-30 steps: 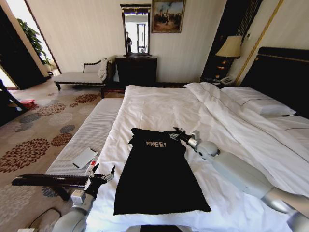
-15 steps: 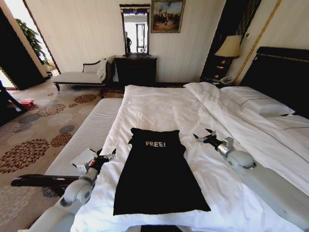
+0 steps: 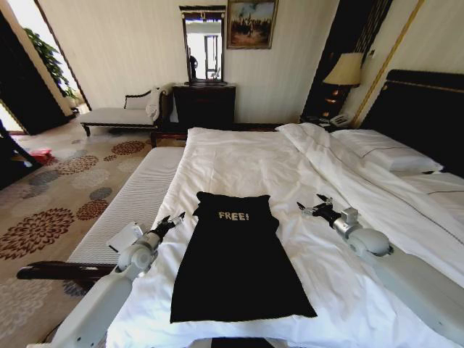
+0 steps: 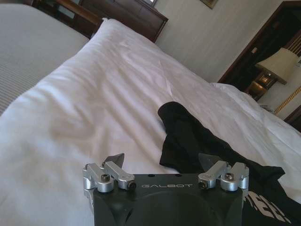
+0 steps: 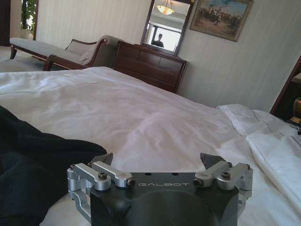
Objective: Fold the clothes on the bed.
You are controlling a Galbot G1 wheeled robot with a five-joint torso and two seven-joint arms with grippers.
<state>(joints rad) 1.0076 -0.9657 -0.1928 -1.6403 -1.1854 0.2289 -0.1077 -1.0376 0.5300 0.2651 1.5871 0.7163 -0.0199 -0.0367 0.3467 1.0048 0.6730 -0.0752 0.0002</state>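
Black top (image 3: 235, 257) lies flat on the white duvet (image 3: 239, 163), near the foot-left part of the bed (image 3: 406, 109), "FREE!" lettering (image 3: 233, 216) toward the far side of the bed. I see no folds in it.

Left gripper (image 3: 172, 220) sits just off the top's left shoulder, over the duvet edge, close to the fabric but apart from it. Left wrist view: fingers (image 4: 114, 161) spread wide, nothing between them, black top (image 4: 188, 141) just ahead and to one side of the gripper (image 4: 162, 162).

Right gripper (image 3: 313, 208) hovers near the top's right shoulder, a clear strip of duvet between them. Right wrist view: gripper (image 5: 157, 160) spread too, empty, with the black top (image 5: 33, 165) just beside one finger (image 5: 104, 160). Can't tell from that angle if it touches the cloth; probably not.

Both arms reach forward from the lower corners of the head view, forearms low over the bed, grippers pointing forward and inward, flanking the top's collar end.

Surface: duvet lightly wrinkled, pillows (image 3: 388, 152) at right by the dark headboard. Grey mattress pad (image 3: 138, 196) runs along the bed's left side with a white card-like item (image 3: 125, 237) on it. Room: patterned carpet (image 3: 58, 196), chaise (image 3: 119, 112), dark dresser (image 3: 205, 105) with mirror (image 3: 204, 45), framed painting (image 3: 251, 23), lamp (image 3: 345, 71) on the nightstand.
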